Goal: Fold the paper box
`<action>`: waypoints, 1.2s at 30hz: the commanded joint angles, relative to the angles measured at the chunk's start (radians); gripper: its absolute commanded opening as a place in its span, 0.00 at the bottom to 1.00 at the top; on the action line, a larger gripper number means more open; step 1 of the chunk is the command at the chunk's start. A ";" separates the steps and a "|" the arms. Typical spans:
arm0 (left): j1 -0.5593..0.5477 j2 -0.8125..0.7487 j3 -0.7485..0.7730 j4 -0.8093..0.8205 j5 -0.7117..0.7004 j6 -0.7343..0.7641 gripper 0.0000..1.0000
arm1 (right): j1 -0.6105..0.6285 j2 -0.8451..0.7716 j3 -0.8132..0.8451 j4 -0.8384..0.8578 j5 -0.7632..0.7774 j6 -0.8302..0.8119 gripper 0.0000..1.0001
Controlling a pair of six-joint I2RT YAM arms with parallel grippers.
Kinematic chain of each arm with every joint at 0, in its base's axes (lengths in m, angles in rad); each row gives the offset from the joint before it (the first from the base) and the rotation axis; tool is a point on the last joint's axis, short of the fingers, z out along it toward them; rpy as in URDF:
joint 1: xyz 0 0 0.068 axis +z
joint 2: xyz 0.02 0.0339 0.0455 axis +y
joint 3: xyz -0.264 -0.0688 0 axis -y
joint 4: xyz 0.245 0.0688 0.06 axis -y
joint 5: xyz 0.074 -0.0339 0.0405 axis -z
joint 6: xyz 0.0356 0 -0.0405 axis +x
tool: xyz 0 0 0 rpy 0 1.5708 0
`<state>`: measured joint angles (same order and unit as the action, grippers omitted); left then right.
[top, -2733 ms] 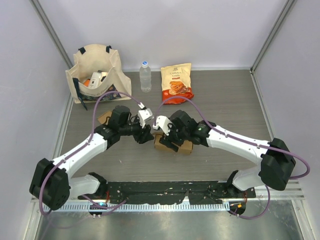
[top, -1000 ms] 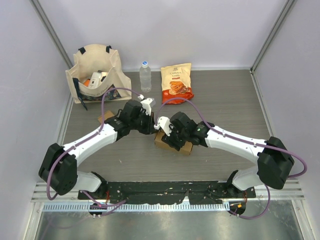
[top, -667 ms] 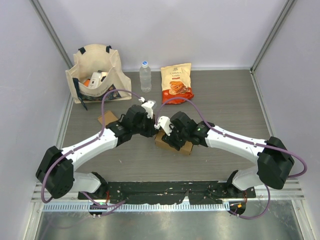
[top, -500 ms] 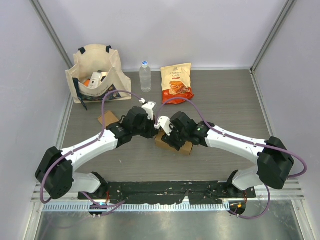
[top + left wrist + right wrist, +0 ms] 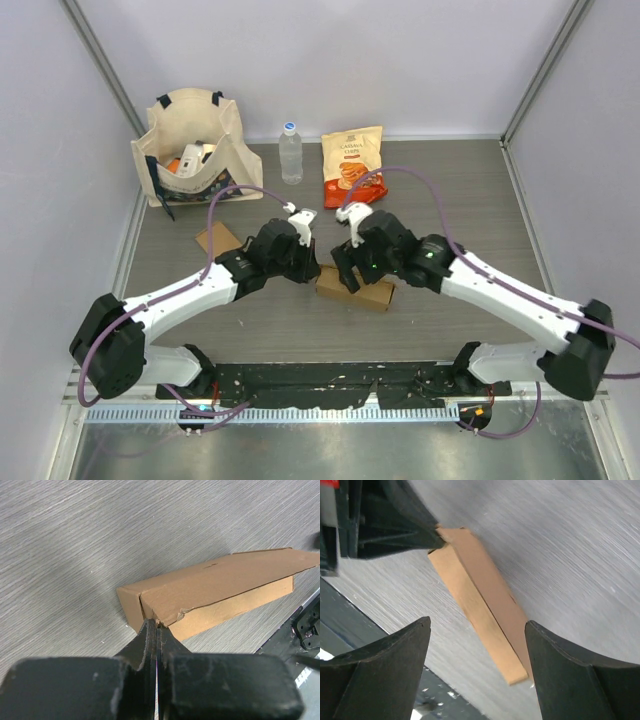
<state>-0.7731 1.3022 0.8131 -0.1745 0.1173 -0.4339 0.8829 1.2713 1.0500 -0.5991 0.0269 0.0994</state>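
Centrally: flat brown cardboard box (image 5: 357,291), part-folded, lying on the grey wood-grain worktop (image 5: 450,190) between both arms. Left end effector (image 5: 156,630): fingers pressed together, tip touching the box's end corner at a creased flap. Right end effector (image 5: 477,630): spread wide above the box, holding nothing. Handling note: pin that corner, lower the right fingers astride the long flap, and press squarely so the box does not skid.
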 commanded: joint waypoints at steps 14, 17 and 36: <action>-0.011 0.020 0.050 -0.135 0.028 0.032 0.00 | -0.039 -0.330 -0.157 -0.266 0.350 0.611 0.57; -0.011 0.014 0.051 -0.141 0.025 0.035 0.00 | -0.038 -0.313 -0.176 -0.232 0.402 0.574 0.56; -0.011 0.023 0.058 -0.141 0.048 0.032 0.00 | -0.038 -0.265 -0.205 -0.125 0.334 0.620 0.03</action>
<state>-0.7788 1.3113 0.8547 -0.2550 0.1452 -0.4118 0.8425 0.9813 0.7815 -0.7330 0.3687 0.6365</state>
